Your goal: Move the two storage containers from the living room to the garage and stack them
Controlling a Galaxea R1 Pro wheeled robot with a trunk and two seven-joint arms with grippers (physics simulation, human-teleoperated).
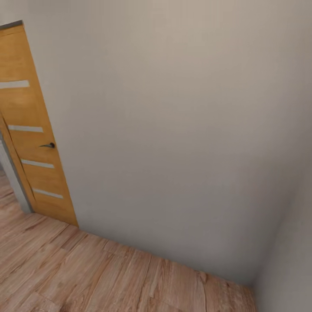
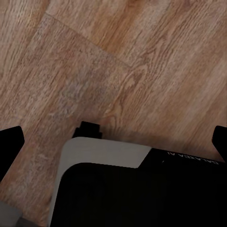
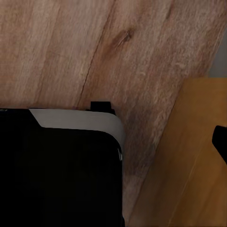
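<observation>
The storage containers and the garage are out of view. In the left wrist view my left gripper (image 2: 113, 142) is open, its black fingertips (image 2: 9, 144) at the two side edges with nothing between them, over light wood-plank flooring (image 2: 118, 56) and the robot's own black and grey base (image 2: 109, 189). In the right wrist view one black fingertip (image 3: 220, 142) of my right gripper shows at the edge, set wide with nothing held, above the same base (image 3: 56, 170).
A plain off-white wall (image 1: 182, 130) stands close ahead and meets a second wall (image 1: 290, 260) at the right. At the left is an orange wooden door (image 1: 32, 143) with pale slats and a dark handle (image 1: 48, 145). Wood planks (image 1: 86, 273) cover the ground. The orange wooden door stands near my right arm.
</observation>
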